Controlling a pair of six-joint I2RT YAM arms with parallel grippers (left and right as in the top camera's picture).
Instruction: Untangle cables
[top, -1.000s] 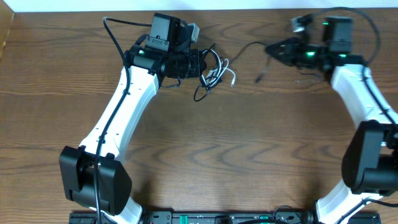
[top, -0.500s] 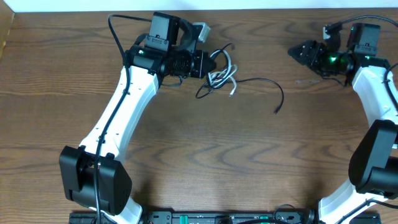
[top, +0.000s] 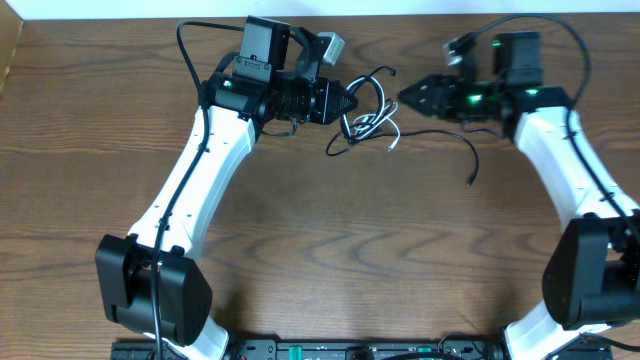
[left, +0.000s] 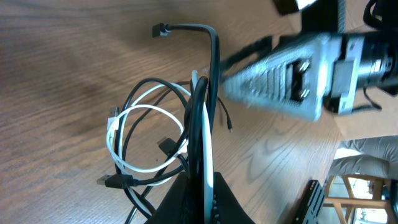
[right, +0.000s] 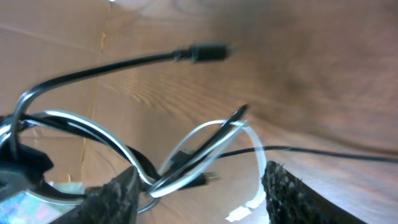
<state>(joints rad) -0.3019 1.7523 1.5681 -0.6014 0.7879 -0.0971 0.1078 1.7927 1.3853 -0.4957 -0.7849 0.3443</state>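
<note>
Beside the right end effector sit cables (left end effector pinching).

My left arm reaches forward and turns right at the wrist; my left gripper is clamped tight on the cables. My right arm bends leftward, and my right gripper points at the other, tips near, fingers spread apart.
</note>
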